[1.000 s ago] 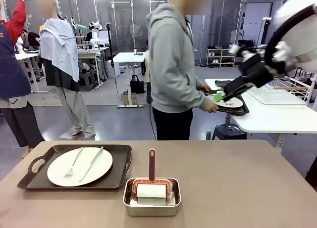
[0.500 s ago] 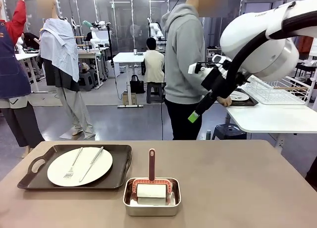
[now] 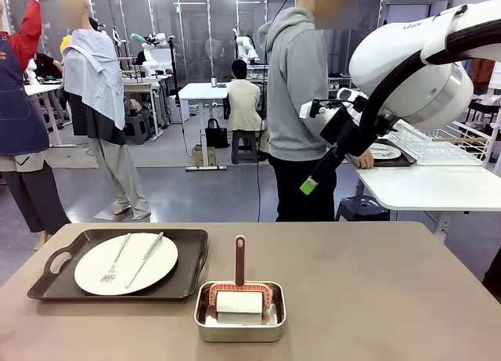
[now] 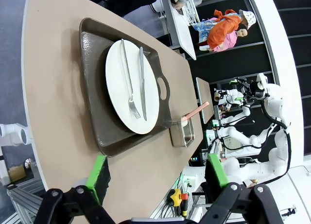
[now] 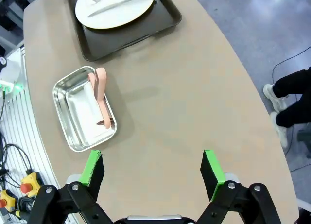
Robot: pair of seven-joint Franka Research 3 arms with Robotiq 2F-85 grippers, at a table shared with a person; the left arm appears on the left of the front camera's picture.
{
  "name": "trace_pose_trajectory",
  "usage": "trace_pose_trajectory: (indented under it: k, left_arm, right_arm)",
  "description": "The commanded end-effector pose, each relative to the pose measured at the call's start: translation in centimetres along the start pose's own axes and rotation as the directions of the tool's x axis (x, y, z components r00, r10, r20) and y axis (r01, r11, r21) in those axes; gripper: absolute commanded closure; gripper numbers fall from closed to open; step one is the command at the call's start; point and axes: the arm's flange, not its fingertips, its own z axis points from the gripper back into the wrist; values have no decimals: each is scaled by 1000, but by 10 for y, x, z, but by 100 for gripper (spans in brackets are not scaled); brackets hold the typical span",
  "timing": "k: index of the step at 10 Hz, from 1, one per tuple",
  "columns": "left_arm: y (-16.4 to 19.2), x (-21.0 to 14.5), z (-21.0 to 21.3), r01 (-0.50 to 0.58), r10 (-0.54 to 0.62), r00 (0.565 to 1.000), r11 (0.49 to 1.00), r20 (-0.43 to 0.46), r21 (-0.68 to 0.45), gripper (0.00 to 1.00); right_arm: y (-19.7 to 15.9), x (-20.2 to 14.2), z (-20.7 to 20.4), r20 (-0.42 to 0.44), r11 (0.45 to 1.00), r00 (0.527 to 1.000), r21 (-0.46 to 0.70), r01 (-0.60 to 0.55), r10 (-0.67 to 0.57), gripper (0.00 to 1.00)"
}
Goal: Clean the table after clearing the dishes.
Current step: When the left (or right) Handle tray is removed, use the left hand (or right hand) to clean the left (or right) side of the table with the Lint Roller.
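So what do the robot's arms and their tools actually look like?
The right arm is glossy white with rounded joints and a black cable looping along it. The right tool and left tool are black linkages with visible screws, each ending in two bright green pads.

Front view low across the table [image 3: 376,283], both wrist views high above, sharing the tray [image 3: 194,259].
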Motion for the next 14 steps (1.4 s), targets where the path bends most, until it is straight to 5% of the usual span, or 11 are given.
trace_pose_trajectory:
  k: [1,2,4,6,11,14]
  left_arm:
    - [-1,-2,3,0,0,1000,1000,-8,7,0]
    - [-1,-2,3,0,0,1000,1000,-8,7,0]
    - [-1,-2,3,0,0,1000,1000,-8,7,0]
    - [-1,-2,3,0,0,1000,1000,-8,7,0]
    - [-1,-2,3,0,0,1000,1000,-8,7,0]
    - [-1,-2,3,0,0,1000,1000,-8,7,0]
  right_arm:
    - [4,3,1,12,1000,1000,4,3,-3,0]
    - [0,0,0,0,1000,1000,0,0,0,0]
    - [17,44,-12,-108,950,944,24,-312,313,0]
    - [25,83,-30,-212,900,875,102,-423,435,0]
    - [53,134,-122,-357,817,738,311,-485,573,0]
    - [71,140,-160,-421,848,737,283,-447,529,0]
